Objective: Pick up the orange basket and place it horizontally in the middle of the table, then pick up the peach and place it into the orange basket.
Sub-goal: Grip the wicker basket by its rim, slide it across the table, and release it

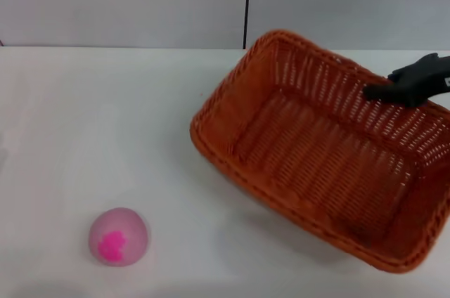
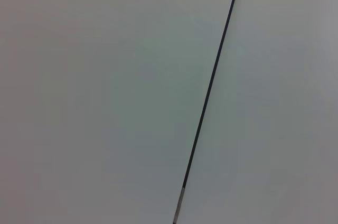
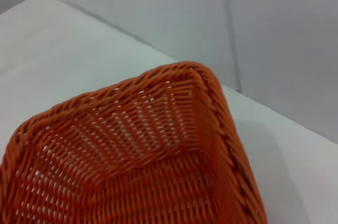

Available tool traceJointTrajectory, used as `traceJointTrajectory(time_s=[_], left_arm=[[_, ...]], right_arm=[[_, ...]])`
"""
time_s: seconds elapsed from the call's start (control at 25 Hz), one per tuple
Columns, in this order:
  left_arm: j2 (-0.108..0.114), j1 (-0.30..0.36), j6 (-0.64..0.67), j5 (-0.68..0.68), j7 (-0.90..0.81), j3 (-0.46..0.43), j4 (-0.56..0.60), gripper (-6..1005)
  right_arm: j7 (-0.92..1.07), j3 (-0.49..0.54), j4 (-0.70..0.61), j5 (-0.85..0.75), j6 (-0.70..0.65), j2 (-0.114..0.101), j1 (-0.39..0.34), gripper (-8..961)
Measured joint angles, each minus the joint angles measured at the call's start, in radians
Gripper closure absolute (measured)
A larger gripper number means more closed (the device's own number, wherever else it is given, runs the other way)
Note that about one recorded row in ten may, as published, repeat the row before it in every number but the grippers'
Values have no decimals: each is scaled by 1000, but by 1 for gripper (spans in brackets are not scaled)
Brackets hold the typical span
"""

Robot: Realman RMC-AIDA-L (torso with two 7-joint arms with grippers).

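Note:
The orange basket point(image 1: 316, 164) lies skewed on the right half of the white table point(image 1: 105, 115), one corner pointing toward the back wall. A shadow under its near left side suggests that side is raised off the tabletop. My right gripper point(image 1: 394, 89), black, sits on the basket's far right rim and appears shut on it. The right wrist view looks down into a basket point(image 3: 148, 145) corner from close above. The peach point(image 1: 118, 236), pale pink with a magenta blotch, rests near the table's front left, well away from the basket. My left gripper is out of view.
A grey wall with a dark vertical seam point(image 1: 247, 3) runs behind the table. The left wrist view shows only that wall and seam point(image 2: 211, 86). Bare tabletop point(image 3: 63, 39) stretches between the peach and the basket.

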Motion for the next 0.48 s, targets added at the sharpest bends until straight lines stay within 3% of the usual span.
traceJointTrajectory(time_s=[0.12,0.36,0.48], left_arm=[[0,2,0,0,1,0,0,172],[-1,2,-14,5,12,7,-1,172],[-2,0,-25,6,13,10,0,172]], right_arm=[[-77,-4,-33,-1,-58,-3,-2,814],[-291,-2,-50,21,-156,-36,7,815],[-400,-3,-65,48,-171,-36,7,815]])
